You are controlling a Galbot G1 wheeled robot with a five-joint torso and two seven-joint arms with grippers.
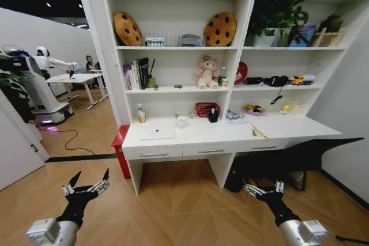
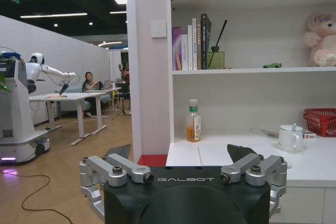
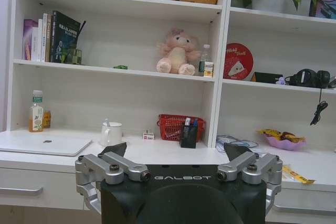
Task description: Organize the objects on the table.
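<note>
The white table [image 1: 288, 126] stands ahead under white shelving. A thin silver laptop [image 1: 157, 132] [image 3: 44, 143] lies shut on its left part. Behind it stands a small clear bottle with a green label [image 1: 140, 113] [image 2: 193, 121] [image 3: 36, 112]. Blue pens sit in a black holder [image 1: 214, 113] [image 3: 188, 132] near the middle. A tiny green toy car [image 1: 178, 86] [image 2: 272, 65] [image 3: 121, 67] rests on the shelf above. My left gripper [image 1: 91, 176] [image 2: 181, 151] and right gripper [image 1: 264, 187] [image 3: 176, 149] hang open and empty over the floor, well short of the table.
A white mug [image 1: 181, 121], a red basket [image 1: 206, 109], a pink bowl [image 1: 253, 109] and a yellow item [image 1: 258, 132] also sit on the desk. A red bin [image 1: 120, 148] stands at its left end, black bags [image 1: 300, 159] beneath its right end. Another robot [image 1: 34, 84] and a floor cable [image 1: 69, 139] are at left.
</note>
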